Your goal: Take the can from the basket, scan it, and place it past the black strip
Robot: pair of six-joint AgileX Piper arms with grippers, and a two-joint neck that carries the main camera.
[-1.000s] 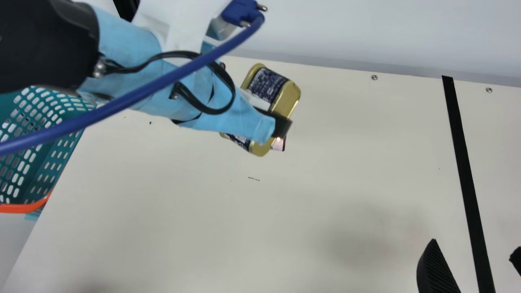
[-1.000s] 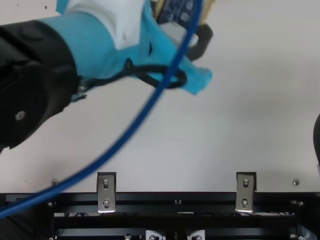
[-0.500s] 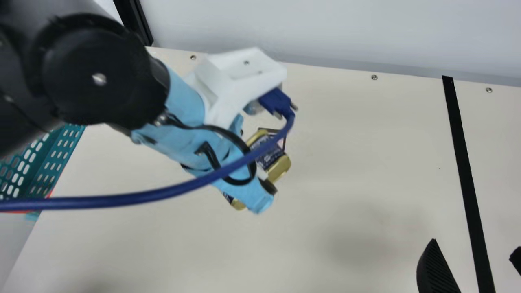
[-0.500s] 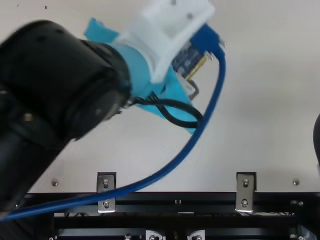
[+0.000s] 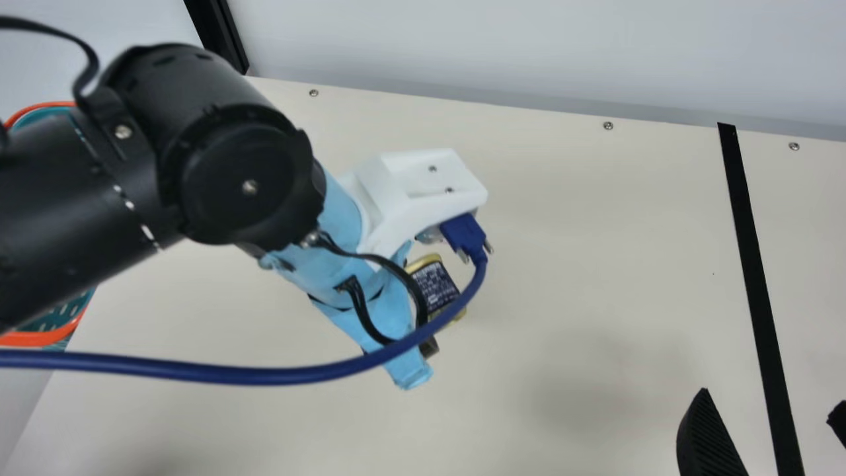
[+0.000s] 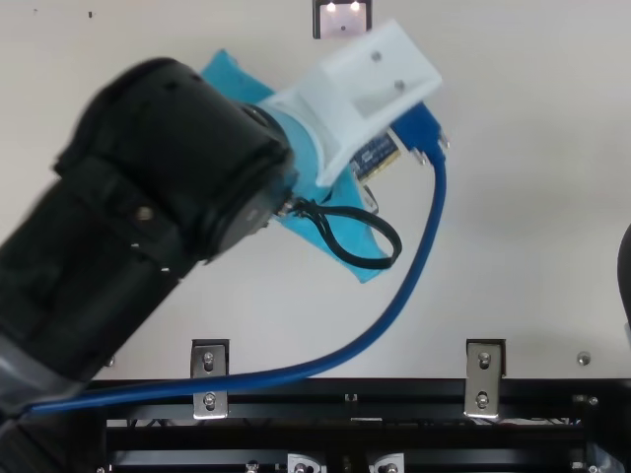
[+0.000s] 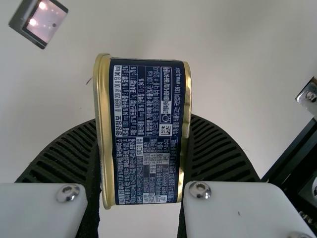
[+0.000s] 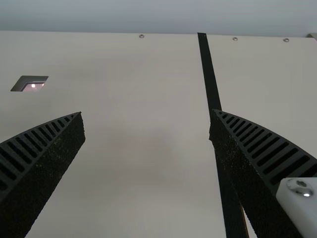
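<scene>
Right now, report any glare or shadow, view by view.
Left wrist view: two bright spots on the scanner window, sheen on the gold-edged can. Top view: two bright spots on that window. Right wrist view: bright spot there. Main view: soft shadow on the table.

Main and top views look down from above, sharing part of the table (image 5: 562,264).

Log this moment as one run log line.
left gripper: shut on can | right gripper: open, empty | can: outside basket, short of black strip | placement: not yet done
</scene>
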